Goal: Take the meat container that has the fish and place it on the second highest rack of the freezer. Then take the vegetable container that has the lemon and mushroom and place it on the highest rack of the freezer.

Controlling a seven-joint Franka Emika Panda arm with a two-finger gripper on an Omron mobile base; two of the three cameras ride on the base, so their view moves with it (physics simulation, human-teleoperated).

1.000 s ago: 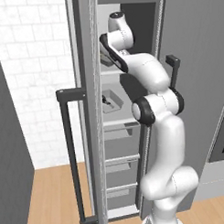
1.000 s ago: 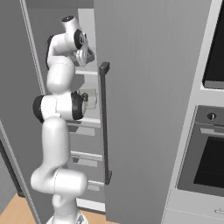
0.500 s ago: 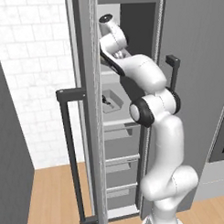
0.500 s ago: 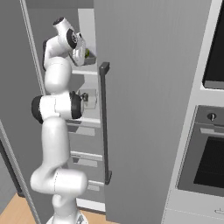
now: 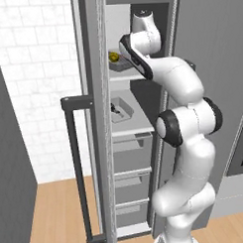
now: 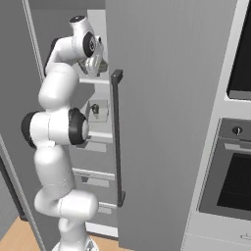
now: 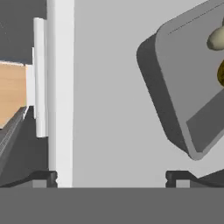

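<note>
**Two trays shelved, gripper standing wide beside the upper one**

Both containers are sitting inside the freezer point(image 5: 91, 45). The vegetable container point(image 5: 120, 64), with the lemon point(image 5: 113, 56) showing yellow in it, is resting on the highest rack point(image 5: 127, 75) toward its front edge; the mushroom point(image 7: 217, 38) is lying near the tray's far corner. One shelf down, the meat container point(image 5: 121, 107) with the dark fish point(image 5: 114, 110) is lying on the second highest rack point(image 5: 136, 125).

The gripper point(image 7: 111, 177) is spread wide and gripping nothing. Seen from the hand, the tray point(image 7: 183, 83) is lying up and to the right of the fingertips point(image 7: 43, 177), apart from them, its long axis running diagonally. Judging by this, both placements look done, and any withdrawal should be heading away from that tray's near edge.
</note>
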